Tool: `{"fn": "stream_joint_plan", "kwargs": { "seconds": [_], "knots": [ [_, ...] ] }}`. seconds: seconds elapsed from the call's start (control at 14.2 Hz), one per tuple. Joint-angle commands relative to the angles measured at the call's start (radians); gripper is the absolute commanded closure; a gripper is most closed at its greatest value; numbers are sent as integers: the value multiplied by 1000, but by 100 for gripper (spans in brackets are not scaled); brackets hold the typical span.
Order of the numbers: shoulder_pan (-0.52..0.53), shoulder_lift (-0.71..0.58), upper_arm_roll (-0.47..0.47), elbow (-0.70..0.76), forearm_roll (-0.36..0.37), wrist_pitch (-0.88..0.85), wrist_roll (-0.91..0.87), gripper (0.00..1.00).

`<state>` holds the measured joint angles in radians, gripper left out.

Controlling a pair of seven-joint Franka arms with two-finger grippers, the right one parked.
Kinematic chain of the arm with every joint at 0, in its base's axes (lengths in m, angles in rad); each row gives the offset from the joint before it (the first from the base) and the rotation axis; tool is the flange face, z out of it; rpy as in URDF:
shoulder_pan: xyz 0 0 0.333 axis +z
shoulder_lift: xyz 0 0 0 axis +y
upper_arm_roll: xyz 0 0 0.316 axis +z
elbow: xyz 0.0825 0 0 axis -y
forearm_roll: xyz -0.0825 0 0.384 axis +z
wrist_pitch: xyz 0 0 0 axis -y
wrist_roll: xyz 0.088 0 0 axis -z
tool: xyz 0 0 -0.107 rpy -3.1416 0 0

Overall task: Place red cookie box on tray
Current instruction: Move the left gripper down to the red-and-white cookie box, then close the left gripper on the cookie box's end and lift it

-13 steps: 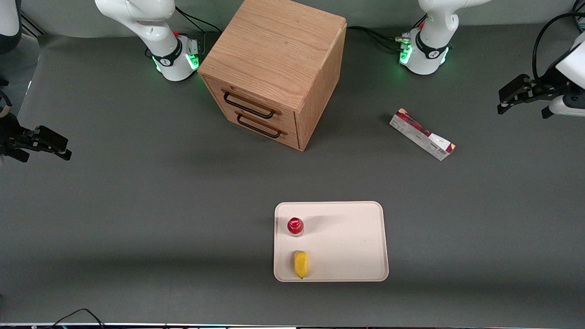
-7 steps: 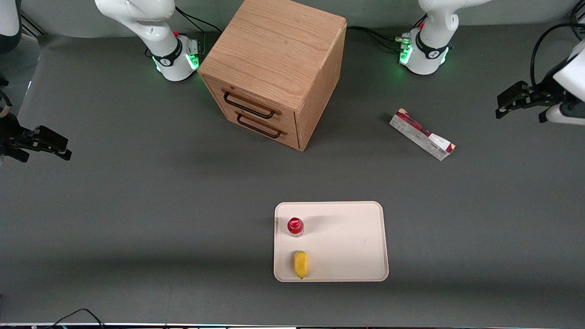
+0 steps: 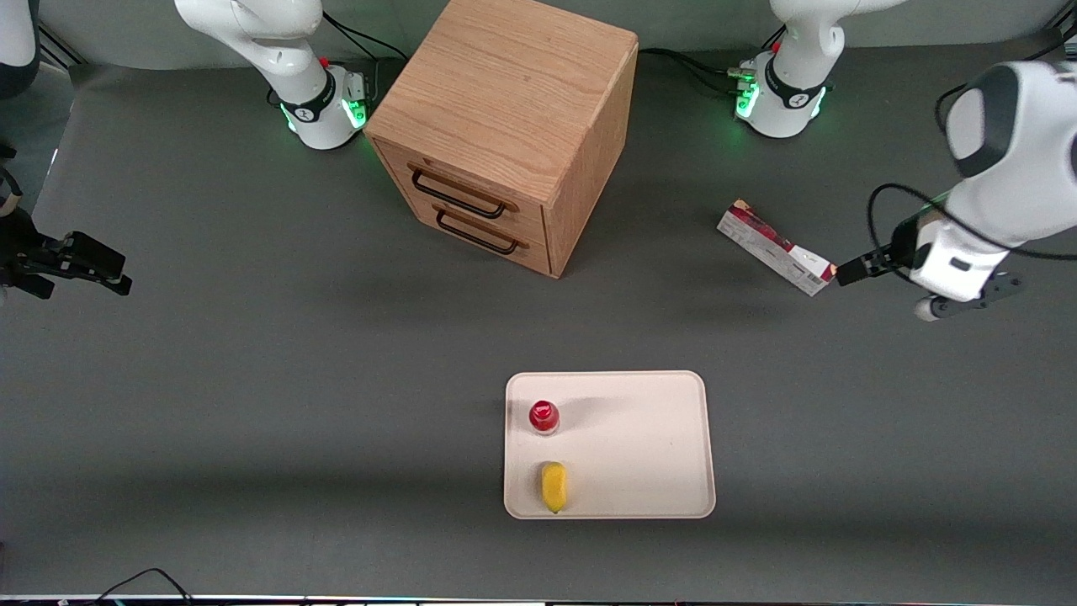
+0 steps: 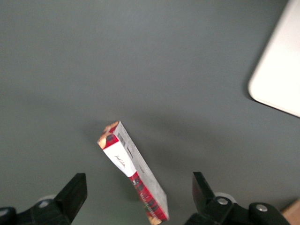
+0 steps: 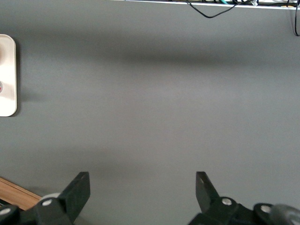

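Gripper [image 4: 136, 199] moved in over red cookie box [image 3: 777, 248], jaws apart, label unreadable.

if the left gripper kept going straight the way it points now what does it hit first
Most likely the red cookie box: the open left gripper looks down at the table with the box between its fingers. Its height above the box is unclear; nothing else shows in that line.

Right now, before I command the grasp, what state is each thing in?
Red cookie box: lying flat on the table, not gripped, not on the tray.
Tray: flat on the table, nearer the front camera than the box, half bare.
Red-capped bottle: upright on the tray.
Yellow fruit: lying on the tray.
Drawer cabinet: both drawers shut.
Gripper: above the box, jaws open, empty.
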<state>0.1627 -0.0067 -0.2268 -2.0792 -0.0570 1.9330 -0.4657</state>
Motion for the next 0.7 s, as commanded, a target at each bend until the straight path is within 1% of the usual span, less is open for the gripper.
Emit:
{"fn": "stream_joint_plan", "kwargs": {
  "seconds": [0.0,0.14,0.35,0.49,0.63],
  "knots": [
    [-28,-53,-6,-197,-1,133,-178,0],
    [-25,-58,-29,-315,-1,235,-249,0],
    [-25,-56,-58,-507,0,499,-319,0],
    [-23,-44,-58,-579,0,607,-323,0],
    [-20,-21,-58,-607,0,648,-327,0]
  ]
}}
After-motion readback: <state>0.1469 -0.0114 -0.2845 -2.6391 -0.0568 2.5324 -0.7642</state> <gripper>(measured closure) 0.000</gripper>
